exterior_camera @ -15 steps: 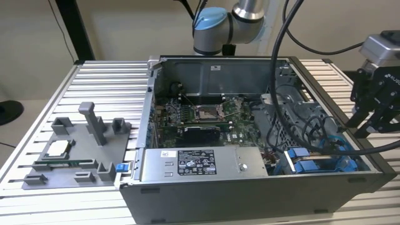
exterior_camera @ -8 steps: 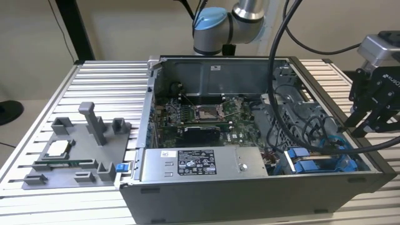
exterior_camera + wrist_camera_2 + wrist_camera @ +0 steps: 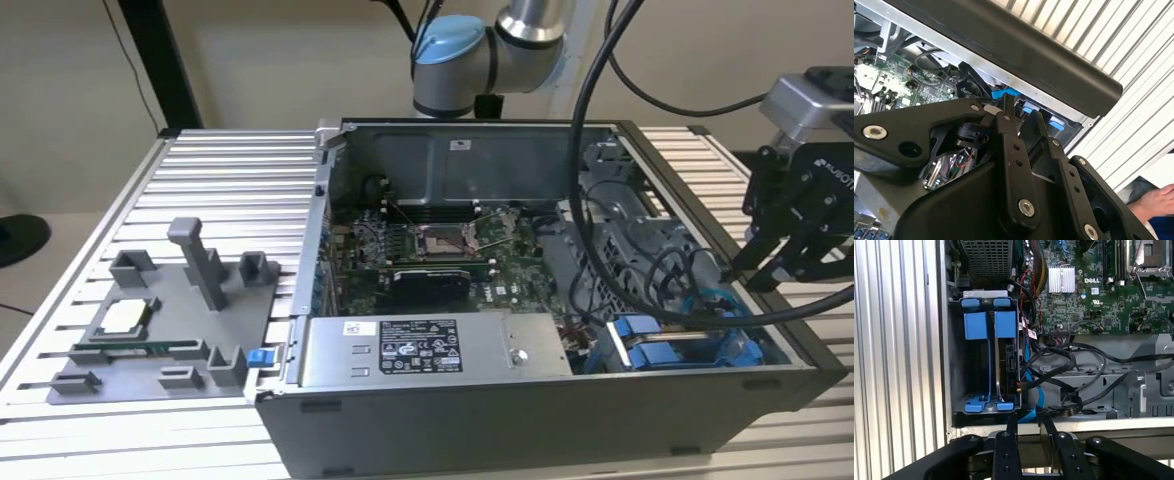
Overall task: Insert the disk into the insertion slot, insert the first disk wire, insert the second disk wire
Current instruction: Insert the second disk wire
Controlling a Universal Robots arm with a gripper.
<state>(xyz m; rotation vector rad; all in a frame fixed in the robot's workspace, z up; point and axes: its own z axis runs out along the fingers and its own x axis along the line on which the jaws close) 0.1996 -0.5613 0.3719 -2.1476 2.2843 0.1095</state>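
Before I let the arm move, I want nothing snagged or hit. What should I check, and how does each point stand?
1. Disk in the insertion slot: ok, it stands in the bay between the blue rails.
2. Tool empty: ok, jaws apart, nothing between them.
3. Wiring plugged into the disk: cannot tell; a blue cable and black cables lie beside it.
4. People clear: not ok, a hand shows beside the table.
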